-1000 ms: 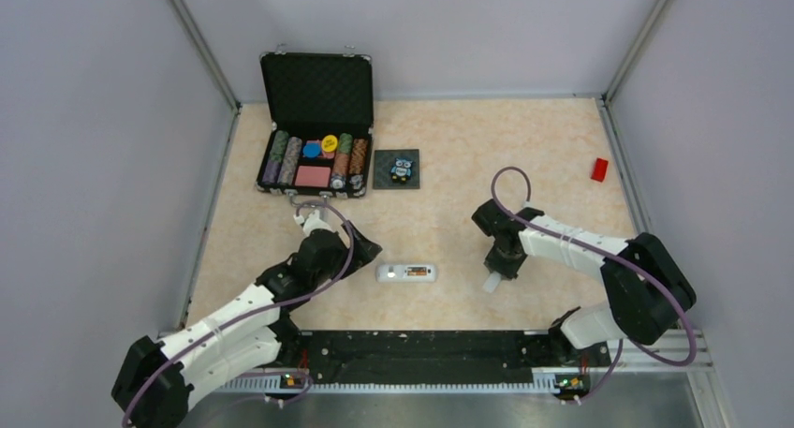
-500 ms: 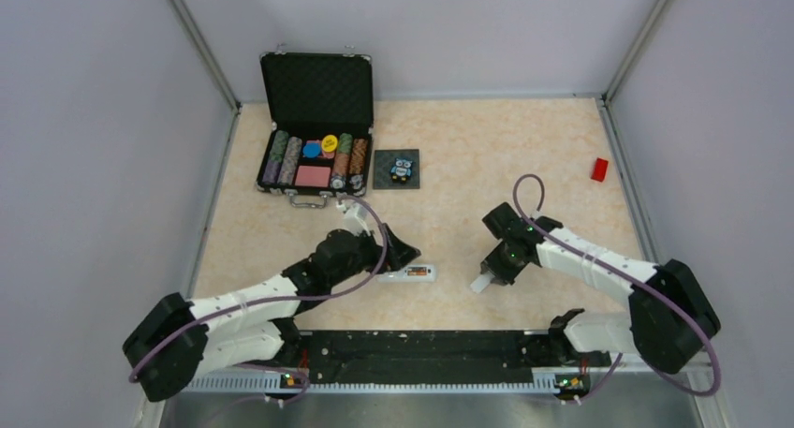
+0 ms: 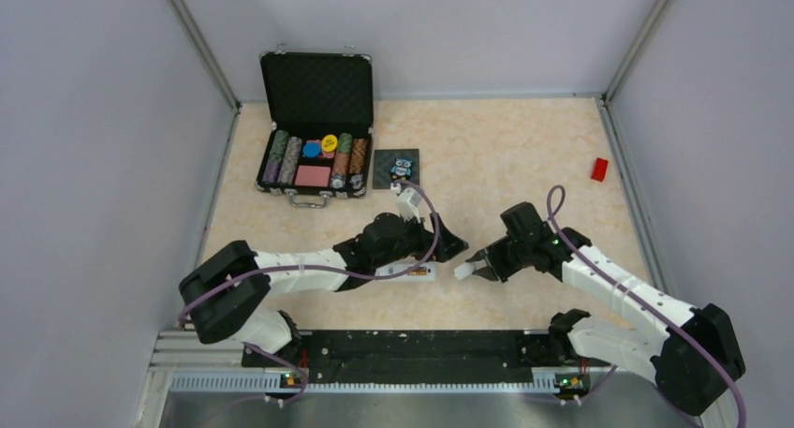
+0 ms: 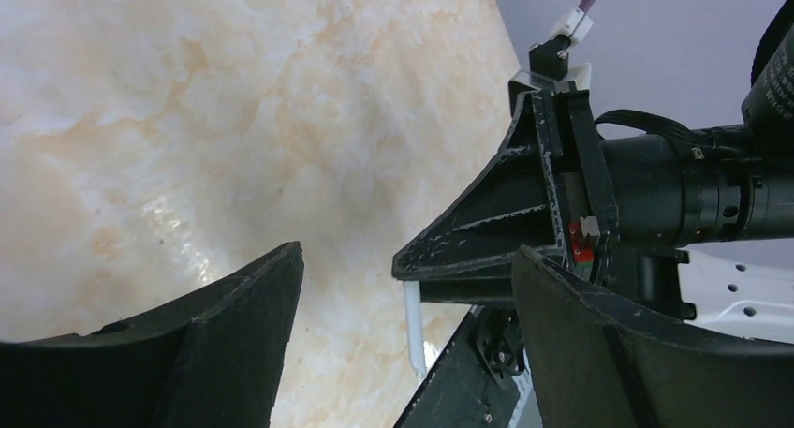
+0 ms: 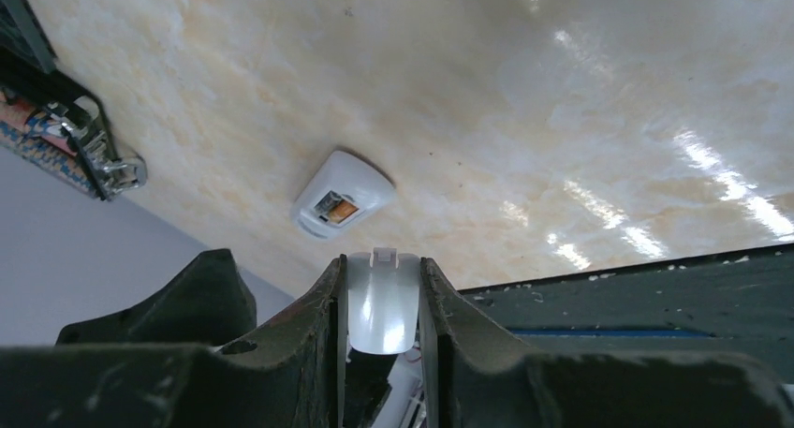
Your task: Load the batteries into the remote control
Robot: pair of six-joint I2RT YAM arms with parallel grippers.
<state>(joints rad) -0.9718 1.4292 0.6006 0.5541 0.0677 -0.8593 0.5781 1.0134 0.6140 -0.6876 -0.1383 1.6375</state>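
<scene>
Right gripper (image 5: 379,265) pinching white cover (image 5: 382,308), left gripper (image 4: 407,255) wide open

Slim white remote control (image 3: 410,273), flat on worktop, near centre, lengthwise left-right; orange battery (image 5: 343,210) seated in open bay.

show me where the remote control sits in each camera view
top external: remote control low centre.
left wrist: not in it.
right wrist: remote control left of centre, end-on.
shared landmark: white piece clamped in the right tool, seen in all three.
</scene>
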